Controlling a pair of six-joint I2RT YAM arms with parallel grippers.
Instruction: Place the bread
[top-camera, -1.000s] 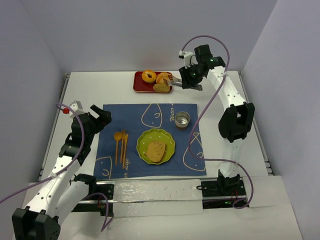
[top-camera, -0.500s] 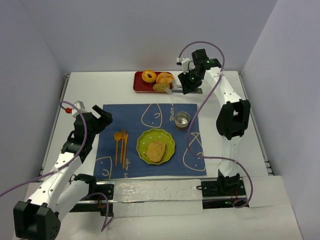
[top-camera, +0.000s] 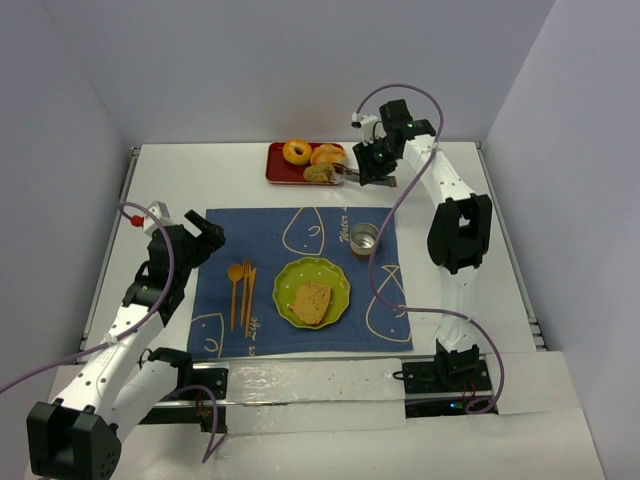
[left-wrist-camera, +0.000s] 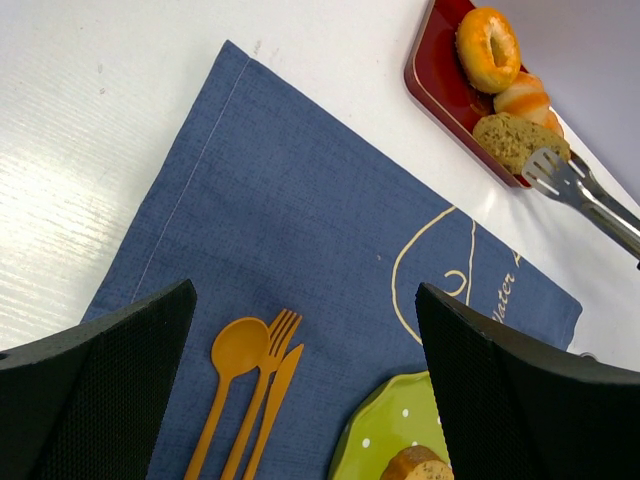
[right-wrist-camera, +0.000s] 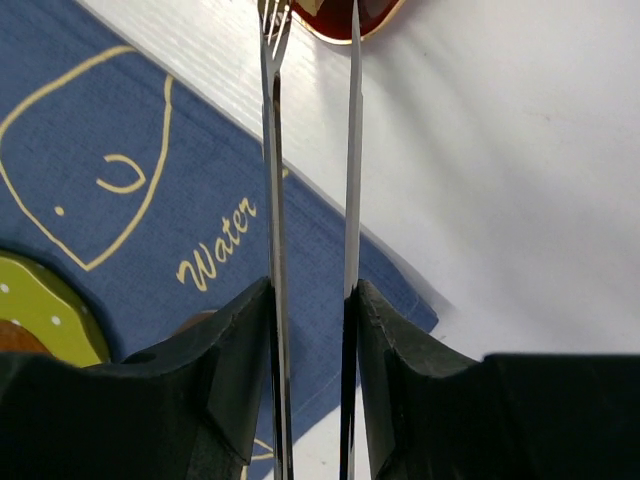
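One bread slice (top-camera: 311, 301) lies on the green plate (top-camera: 340, 275) in the middle of the blue placemat. A smaller bread slice (left-wrist-camera: 510, 140) lies at the near end of the red tray (left-wrist-camera: 430, 85). My right gripper (right-wrist-camera: 312, 300) is shut on a pair of metal tongs (right-wrist-camera: 275, 150), their two arms still apart. In the left wrist view the tongs' slotted tip (left-wrist-camera: 555, 172) touches the tray slice's edge. I cannot tell if the slice sits between the arms. Wide open, my left gripper (left-wrist-camera: 305, 300) hovers over the placemat's left part and holds nothing.
A golden bagel (top-camera: 297, 152) and a glossy bun (top-camera: 328, 156) share the red tray at the back. A small metal cup (top-camera: 364, 239) stands on the placemat right of centre. Orange spoon, fork and knife (top-camera: 241, 290) lie left of the plate.
The right arm has lowered the tongs at the tray's bread slice, and the tong arms have drawn a little closer. The left arm has shifted slightly and then stayed still.
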